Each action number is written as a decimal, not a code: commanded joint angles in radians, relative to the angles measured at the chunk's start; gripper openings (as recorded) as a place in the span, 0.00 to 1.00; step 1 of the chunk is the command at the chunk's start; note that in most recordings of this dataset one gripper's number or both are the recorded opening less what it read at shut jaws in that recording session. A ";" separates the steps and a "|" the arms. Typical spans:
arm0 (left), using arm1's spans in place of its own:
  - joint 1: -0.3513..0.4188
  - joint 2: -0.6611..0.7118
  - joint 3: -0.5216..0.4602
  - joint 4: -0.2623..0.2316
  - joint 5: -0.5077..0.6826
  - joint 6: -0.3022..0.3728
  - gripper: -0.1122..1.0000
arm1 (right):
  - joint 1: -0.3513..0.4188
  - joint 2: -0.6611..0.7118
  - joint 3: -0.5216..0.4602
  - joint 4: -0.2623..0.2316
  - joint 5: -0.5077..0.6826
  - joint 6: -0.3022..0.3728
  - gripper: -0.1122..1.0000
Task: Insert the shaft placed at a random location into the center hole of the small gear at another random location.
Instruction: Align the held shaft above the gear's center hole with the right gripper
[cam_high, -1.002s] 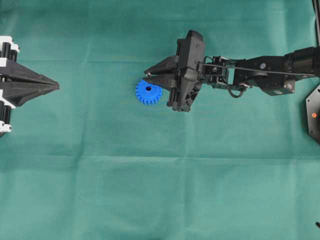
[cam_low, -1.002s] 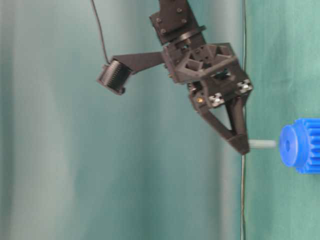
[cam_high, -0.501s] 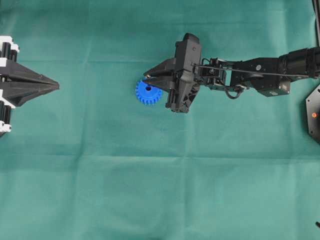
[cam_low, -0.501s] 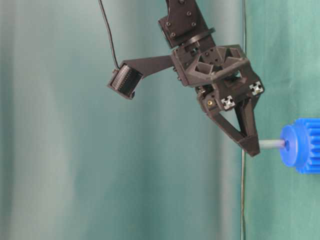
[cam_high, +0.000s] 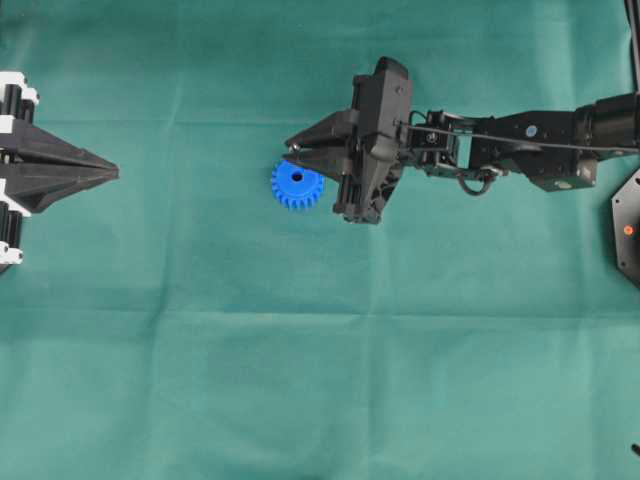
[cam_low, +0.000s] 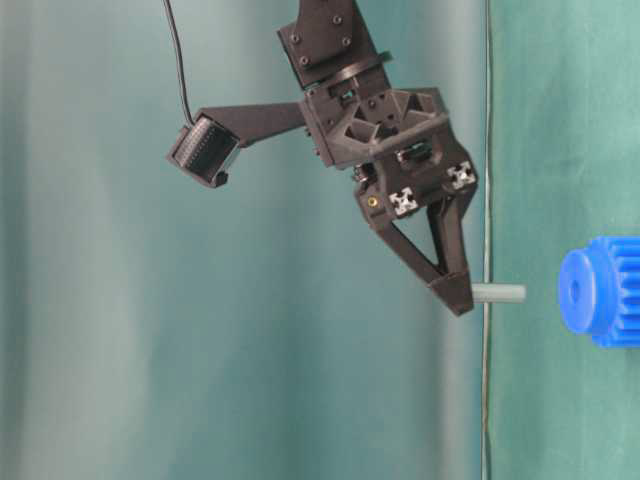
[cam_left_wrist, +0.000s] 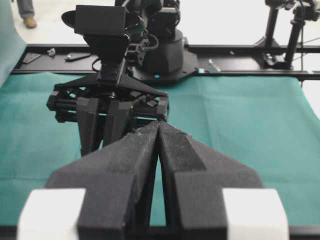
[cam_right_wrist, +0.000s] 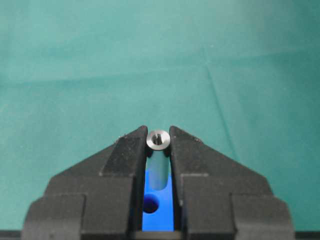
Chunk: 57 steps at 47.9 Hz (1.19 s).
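No text, label, brand, number or sign can be read in any view. The arms, the gear (cam_high: 297, 186) and the green cloth (cam_high: 300, 360) carry no legible marking.

1. The right gripper (cam_low: 455, 297) reached in from 3 o'clock, its jaws clamped on the shaft (cam_low: 499, 293).
2. The left gripper (cam_high: 113, 174) rested at 9 o'clock, jaws together.
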 joint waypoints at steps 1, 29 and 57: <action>0.002 0.008 -0.020 0.003 -0.003 0.000 0.10 | 0.011 -0.029 -0.011 0.003 0.000 -0.011 0.22; 0.002 0.008 -0.018 0.003 -0.003 0.000 0.10 | 0.011 0.064 -0.020 0.003 -0.044 -0.012 0.22; 0.002 0.008 -0.018 0.003 -0.003 0.002 0.10 | 0.011 0.123 -0.026 0.003 -0.046 -0.011 0.22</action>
